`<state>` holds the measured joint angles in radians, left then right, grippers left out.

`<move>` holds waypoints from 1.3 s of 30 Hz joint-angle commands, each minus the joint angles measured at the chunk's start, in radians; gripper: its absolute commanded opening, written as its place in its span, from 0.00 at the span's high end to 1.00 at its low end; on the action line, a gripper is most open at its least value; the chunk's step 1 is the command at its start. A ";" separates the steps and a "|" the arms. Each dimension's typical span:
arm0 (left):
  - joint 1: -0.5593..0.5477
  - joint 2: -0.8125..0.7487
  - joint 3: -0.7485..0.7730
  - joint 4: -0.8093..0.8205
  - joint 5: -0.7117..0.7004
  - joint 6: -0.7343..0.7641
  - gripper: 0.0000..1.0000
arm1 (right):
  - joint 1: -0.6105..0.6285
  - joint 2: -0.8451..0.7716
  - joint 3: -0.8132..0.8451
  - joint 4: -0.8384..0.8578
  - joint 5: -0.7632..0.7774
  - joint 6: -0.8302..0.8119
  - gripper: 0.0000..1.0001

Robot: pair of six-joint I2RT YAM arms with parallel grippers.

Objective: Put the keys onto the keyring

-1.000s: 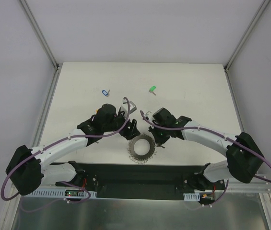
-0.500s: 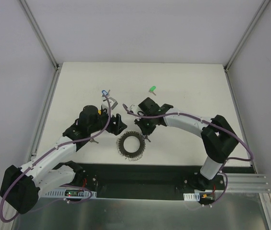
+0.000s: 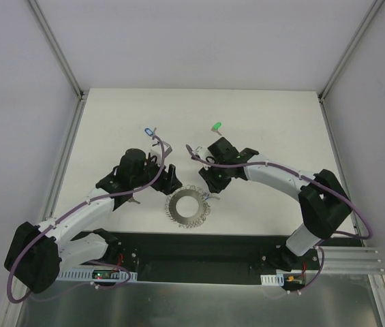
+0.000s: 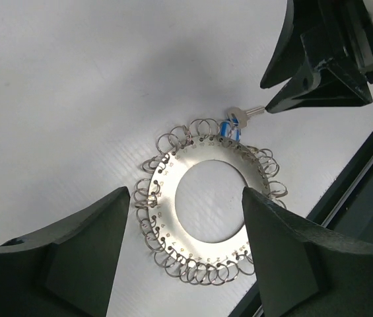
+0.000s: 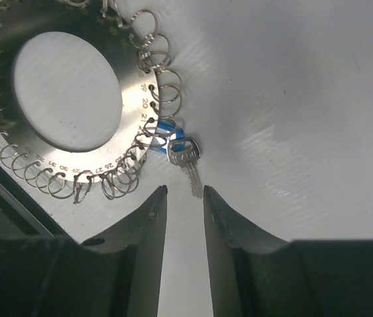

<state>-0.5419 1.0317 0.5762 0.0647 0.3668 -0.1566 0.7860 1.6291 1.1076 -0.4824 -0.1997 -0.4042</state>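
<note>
Blue key (image 5: pixel 183 157) looks hooked on a loop of the keyring (image 5: pixel 136 105), right gripper (image 5: pixel 185 191) jaws released just off its blade, left gripper (image 4: pixel 185 195) open and empty above keyring; green key (image 3: pixel 215 127) and pale blue key (image 3: pixel 148 131) beyond keyring, not yet on

One keyring (image 4: pixel 206 152) lay on the single worktop (image 3: pixel 281 116), its rim crowded with wire loops (image 4: pixel 173 140) too tightly packed to count. Four keys were in view: a blue-tagged key (image 5: pixel 185 157) just ahead of the right jaws, a green key (image 3: pixel 216 127) farther beyond them, a pale blue key (image 3: pixel 149 131) beyond the left jaws, and one more by the left arm. Two arms, the left arm (image 3: pixel 90 204) and the right arm (image 3: pixel 281 180), each bore one pair of jaws.
</note>
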 commanded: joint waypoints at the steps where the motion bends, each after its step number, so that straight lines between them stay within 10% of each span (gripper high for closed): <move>1: 0.005 0.036 0.050 0.006 0.063 0.008 0.31 | -0.019 -0.029 -0.048 0.053 -0.046 -0.014 0.69; 29: 0.005 0.080 0.085 -0.034 0.095 0.009 0.30 | 0.002 0.112 -0.069 0.208 -0.121 -0.157 0.73; 39: 0.005 0.071 0.086 -0.037 0.080 0.006 0.30 | 0.009 0.074 -0.098 0.202 -0.061 -0.160 0.99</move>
<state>-0.5419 1.1107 0.6231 0.0296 0.4438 -0.1562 0.7918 1.7355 1.0252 -0.2855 -0.2958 -0.5468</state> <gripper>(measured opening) 0.696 0.025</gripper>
